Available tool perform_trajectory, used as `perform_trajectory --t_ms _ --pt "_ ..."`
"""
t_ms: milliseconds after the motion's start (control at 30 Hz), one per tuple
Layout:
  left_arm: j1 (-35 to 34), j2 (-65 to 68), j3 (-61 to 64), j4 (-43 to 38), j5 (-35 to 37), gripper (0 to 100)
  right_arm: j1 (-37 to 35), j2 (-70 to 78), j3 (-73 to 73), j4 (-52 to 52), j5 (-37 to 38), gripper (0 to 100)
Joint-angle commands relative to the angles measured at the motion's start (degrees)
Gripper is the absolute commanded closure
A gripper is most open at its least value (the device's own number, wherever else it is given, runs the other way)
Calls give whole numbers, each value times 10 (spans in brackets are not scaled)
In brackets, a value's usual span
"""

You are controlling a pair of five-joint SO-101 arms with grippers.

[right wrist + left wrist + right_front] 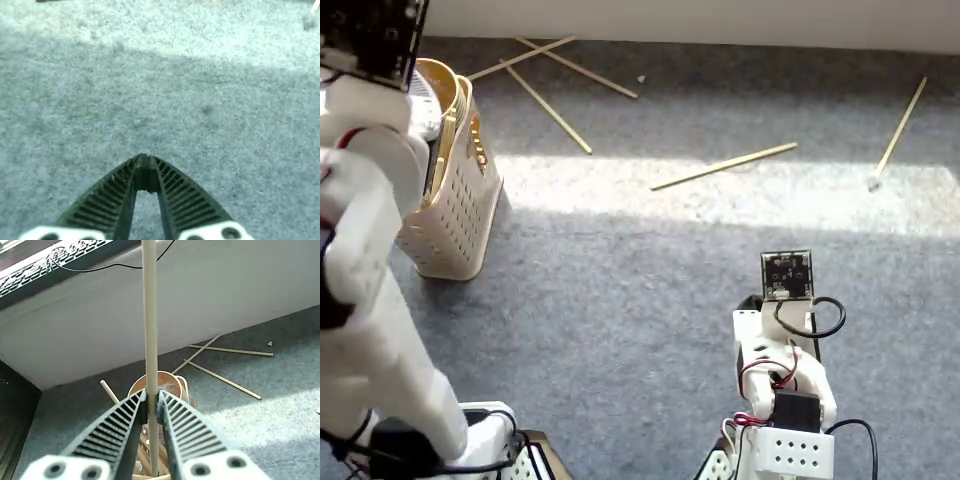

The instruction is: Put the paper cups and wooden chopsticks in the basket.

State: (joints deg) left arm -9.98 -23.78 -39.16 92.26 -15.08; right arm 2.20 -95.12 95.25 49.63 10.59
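Pinching a chopstick above the basket

The left gripper (151, 396) has its jaws pressed onto a wooden chopstick (149, 315), which stands straight up between them. It hangs right over the white basket (460, 200) at the left side of the grey-covered table (620, 320). Looking down past the jaw tips, you can see a paper cup (170, 382) directly beneath, with the basket's rim beside it. A second stick (109, 391) pokes up at a slant next to them.

Out on the table, three loose chopsticks (548, 108) lie crossed in a fan just beyond the basket, near the far wall. A fourth chopstick (725, 166) lies by itself in the sunlit strip near the middle. A fifth chopstick (900, 125) lies well off towards the right edge.

The right arm (780, 390) sits at the near edge, well apart from all of them. The right gripper (146, 167) has its jaws pressed together tip to tip, pointed down at the grey covering. A keyboard (50, 265) with a black cable sits on the ledge above the white wall behind the table.
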Motion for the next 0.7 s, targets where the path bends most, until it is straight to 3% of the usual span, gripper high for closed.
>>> perform_trajectory --t_ms 0,100,167,367,500,667 --pt "-4 -104 67 -12 22 996 1 -7 -5 -12 -1 989" --pt "-4 -211 209 -18 39 996 1 -7 -5 -12 -1 989" --pt "-4 -278 348 -78 44 996 1 -7 -5 -12 -1 989" --pt "-59 -436 743 -418 60 996 1 -7 -5 -12 -1 989" --pt "-95 -451 839 -580 91 996 -8 -7 -5 -12 -1 989" --pt "-131 -405 862 -654 119 996 -13 -7 -5 -12 -1 989"
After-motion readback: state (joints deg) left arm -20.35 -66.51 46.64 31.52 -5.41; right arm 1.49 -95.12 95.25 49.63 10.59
